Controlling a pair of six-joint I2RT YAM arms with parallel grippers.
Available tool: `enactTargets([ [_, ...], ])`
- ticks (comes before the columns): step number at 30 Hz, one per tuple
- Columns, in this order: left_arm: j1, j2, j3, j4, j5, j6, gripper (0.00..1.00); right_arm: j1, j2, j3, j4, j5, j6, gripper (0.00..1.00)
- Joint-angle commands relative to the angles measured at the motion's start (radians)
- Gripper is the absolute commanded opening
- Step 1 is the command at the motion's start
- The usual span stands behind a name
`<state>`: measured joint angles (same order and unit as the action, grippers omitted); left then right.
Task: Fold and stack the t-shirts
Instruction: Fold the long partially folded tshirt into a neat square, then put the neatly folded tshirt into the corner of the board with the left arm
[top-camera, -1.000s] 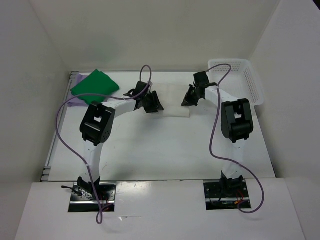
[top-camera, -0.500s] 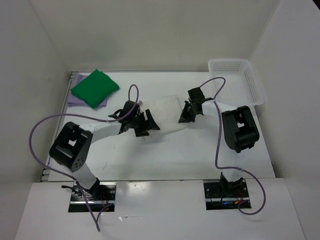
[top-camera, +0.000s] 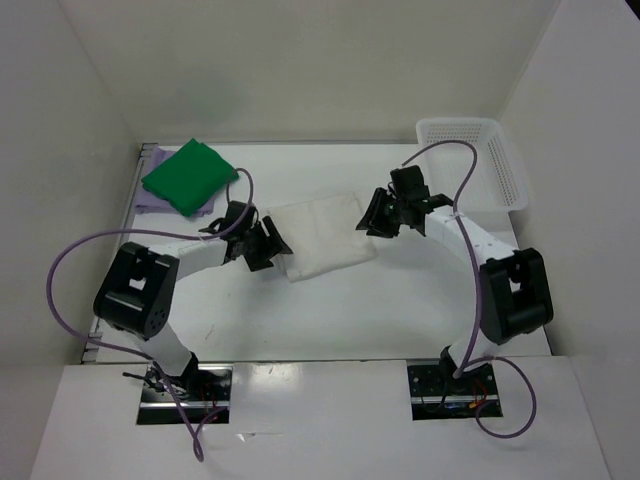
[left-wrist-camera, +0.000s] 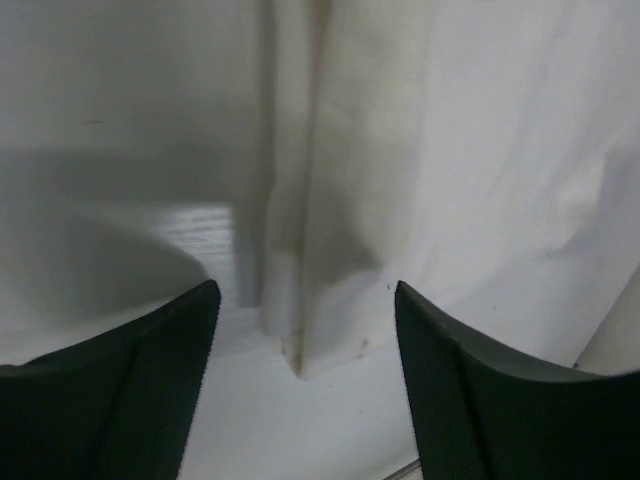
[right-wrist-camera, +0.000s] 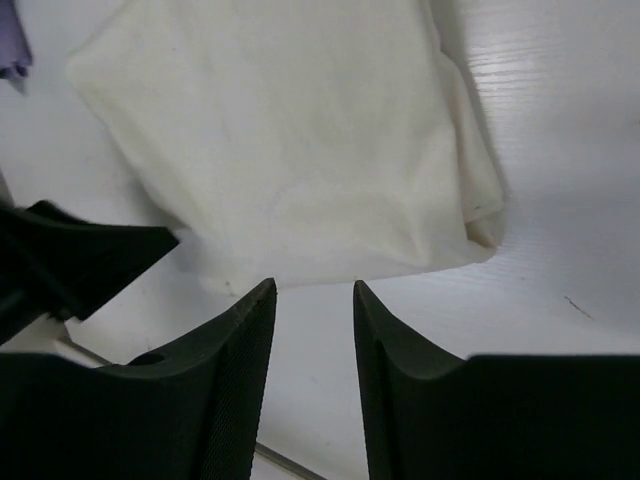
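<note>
The cream-white t-shirt (top-camera: 320, 240) lies folded flat in the middle of the table. My left gripper (top-camera: 270, 246) is at its left edge, open, and a folded corner of the cloth (left-wrist-camera: 300, 345) lies between the fingers (left-wrist-camera: 130, 390), untouched. My right gripper (top-camera: 374, 220) hovers at the shirt's right edge, open and empty, with the shirt (right-wrist-camera: 290, 150) just beyond its tips (right-wrist-camera: 313, 285). The green t-shirt (top-camera: 190, 175) sits folded on the lavender t-shirt (top-camera: 148, 206) at the back left.
A white mesh basket (top-camera: 500, 165) stands at the back right corner. White walls close in the table's left, back and right sides. Purple cables loop over both arms.
The white shirt was drawn toward the near side and now lies folded. My right gripper has opened and let go of it. The left gripper has backed off to the shirt's left edge.
</note>
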<state>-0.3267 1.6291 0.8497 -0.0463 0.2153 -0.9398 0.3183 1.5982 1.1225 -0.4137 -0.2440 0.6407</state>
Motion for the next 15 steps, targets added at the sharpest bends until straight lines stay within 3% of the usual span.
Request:
enactTargets([
  [1,-0.003,0.084,0.076,0.031,-0.031,0.027,0.72,0.004,-0.099,-0.023,-0.025,-0.02,-0.004,0.44],
  [2,-0.003,0.13,0.092,0.031,-0.031,0.036,0.64,0.004,-0.116,-0.023,-0.025,-0.02,0.005,0.44],
  [7,-0.003,0.254,0.144,0.085,-0.031,0.027,0.47,0.004,-0.214,-0.053,-0.034,-0.029,0.025,0.45],
  [13,-0.067,0.337,0.322,0.094,-0.057,0.036,0.23,0.004,-0.257,-0.064,-0.054,-0.038,0.034,0.45],
  [15,-0.067,0.337,0.371,0.094,-0.067,0.068,0.22,0.004,-0.257,-0.073,-0.065,-0.038,0.034,0.45],
])
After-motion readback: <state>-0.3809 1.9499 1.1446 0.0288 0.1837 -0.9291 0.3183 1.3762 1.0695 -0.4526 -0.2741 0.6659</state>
